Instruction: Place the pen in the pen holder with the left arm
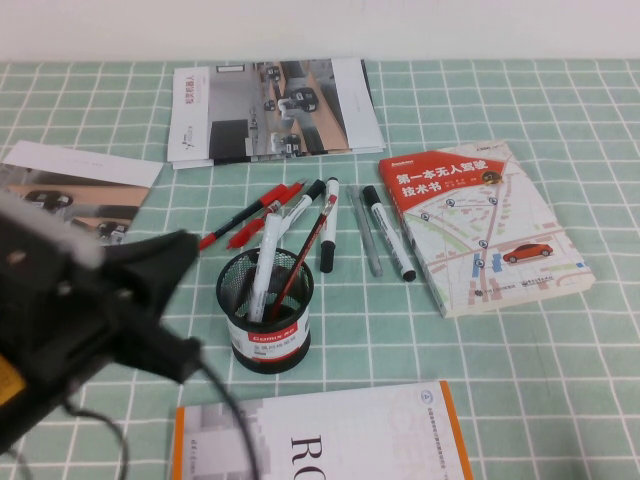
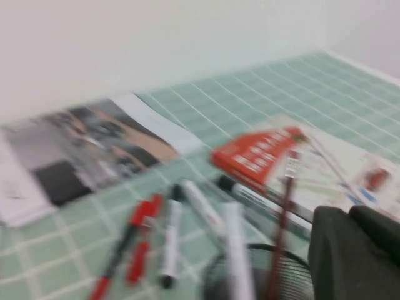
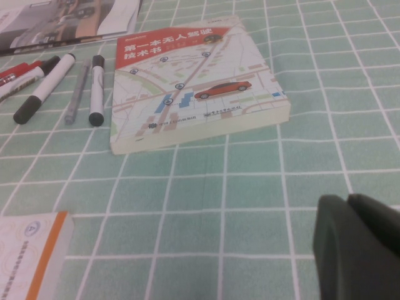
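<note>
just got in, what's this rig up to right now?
The white pen stands in the mesh pen holder, beside a slim dark pen. The left gripper sits just left of the cup, holding nothing. The right gripper hangs over bare cloth near the map book. More pens lie behind the cup.

Left gripper [image 1: 165, 265] raised at left; right gripper [image 3: 359, 244] low.

Pen in holder, centre table.
You have the pen [image 1: 268, 262] standing in the pen holder [image 1: 265, 312]; left gripper [image 1: 165, 262] just left, right gripper [image 3: 359, 250] near the book [image 3: 190, 81].
</note>
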### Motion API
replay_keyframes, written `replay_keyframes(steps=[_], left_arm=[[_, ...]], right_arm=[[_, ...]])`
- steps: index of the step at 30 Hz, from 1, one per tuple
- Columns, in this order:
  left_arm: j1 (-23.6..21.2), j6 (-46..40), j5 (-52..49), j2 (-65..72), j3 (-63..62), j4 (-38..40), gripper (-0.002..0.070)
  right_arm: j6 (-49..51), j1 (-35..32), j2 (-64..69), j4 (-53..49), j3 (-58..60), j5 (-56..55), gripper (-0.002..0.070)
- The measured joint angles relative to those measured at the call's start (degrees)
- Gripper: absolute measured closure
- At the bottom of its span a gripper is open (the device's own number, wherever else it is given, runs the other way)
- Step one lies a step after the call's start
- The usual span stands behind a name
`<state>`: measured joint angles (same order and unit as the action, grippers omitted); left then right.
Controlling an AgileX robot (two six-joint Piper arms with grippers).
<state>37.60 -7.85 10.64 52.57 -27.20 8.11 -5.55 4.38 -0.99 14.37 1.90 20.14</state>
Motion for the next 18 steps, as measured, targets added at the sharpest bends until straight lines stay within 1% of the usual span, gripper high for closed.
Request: replay_keyframes(steps=[5, 13, 18], left_arm=[[-6.0, -0.6, 3.4, -9.7, 7.8, 0.0, 0.0678], [-17.4, -0.4, 3.7, -32.7, 23.2, 0.0, 0.0678], [-21.1, -0.3, 0.6, -44.5, 27.9, -0.5, 0.0678]], right_arm=[[0.0, 0.0, 0.0, 0.0, 0.0, 0.0, 0.0696], [0.0, 0.0, 0.0, 0.0, 0.0, 0.0, 0.0696], [0.0, 0.0, 0.0, 0.0, 0.0, 0.0, 0.0696]])
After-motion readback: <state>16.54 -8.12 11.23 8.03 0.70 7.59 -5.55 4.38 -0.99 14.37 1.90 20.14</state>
